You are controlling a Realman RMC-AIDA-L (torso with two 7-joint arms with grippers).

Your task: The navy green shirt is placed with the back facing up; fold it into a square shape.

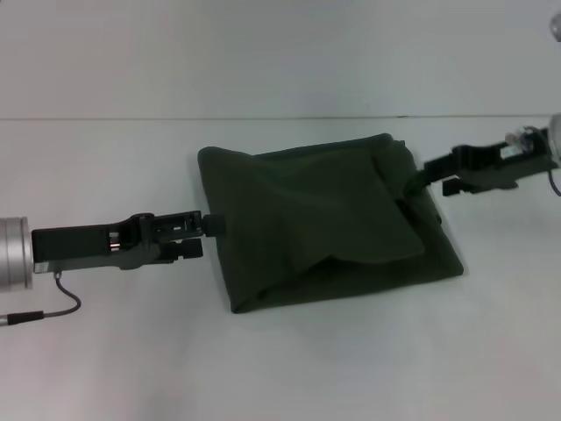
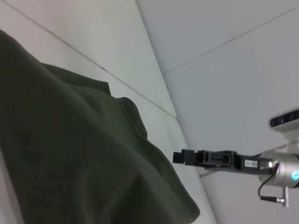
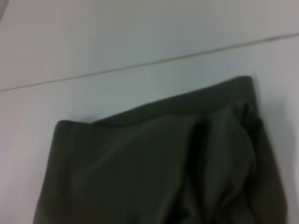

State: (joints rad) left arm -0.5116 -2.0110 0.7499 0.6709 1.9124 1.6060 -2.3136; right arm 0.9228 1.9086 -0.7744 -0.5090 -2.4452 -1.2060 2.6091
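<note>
Two tools flank the navy green shirt [image 1: 324, 219], at its side edges.

the navy green shirt [image 1: 320, 219] is a plain dark olive-green cloth of soft matte fabric, with no print. it lies in the middle of the work area, already folded into a thick, roughly four-sided bundle that is turned a little and not a clean square. an upper layer is folded across the top and its lower edge runs diagonally, making a loose flap. the far edge looks quite straight, the right side is bunched with deep wrinkles.
</note>
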